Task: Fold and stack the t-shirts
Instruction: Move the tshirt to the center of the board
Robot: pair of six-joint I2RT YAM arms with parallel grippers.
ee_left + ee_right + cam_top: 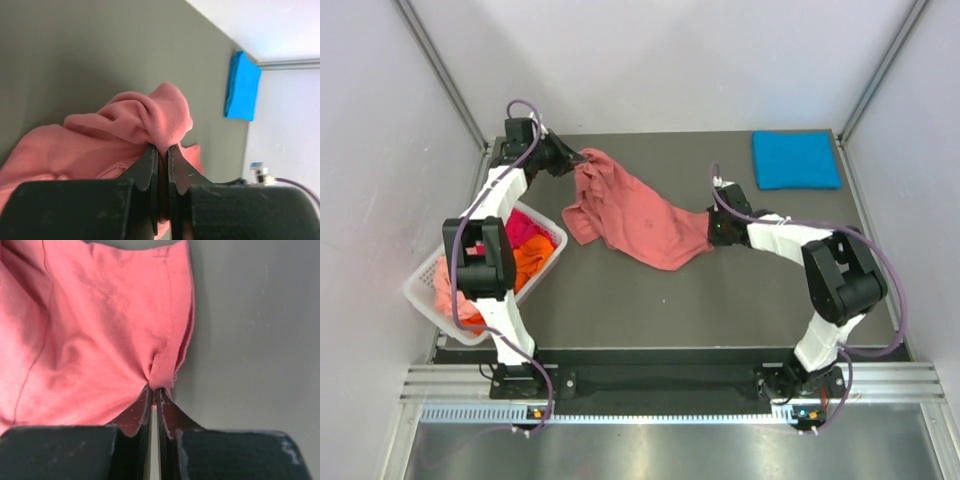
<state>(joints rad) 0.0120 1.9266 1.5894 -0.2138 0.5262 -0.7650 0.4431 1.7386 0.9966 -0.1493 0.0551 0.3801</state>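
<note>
A salmon-pink t-shirt (pixel 630 210) lies rumpled across the middle of the dark table, stretched between both arms. My left gripper (pixel 576 159) is shut on its far left corner; in the left wrist view the cloth (pixel 145 120) bunches at the closed tips (pixel 162 147). My right gripper (pixel 710 228) is shut on the shirt's right end, with a fold of hem (pixel 162 370) pinched at the tips (pixel 155 389). A folded bright blue t-shirt (pixel 796 159) lies at the far right corner and shows too in the left wrist view (pixel 241 86).
A white slatted basket (pixel 430 290) at the left edge holds magenta, orange and pale pink cloth (pixel 525 250). Grey walls close in the table on the left, back and right. Bare dark mat (pixel 650 300) lies in front of the shirt.
</note>
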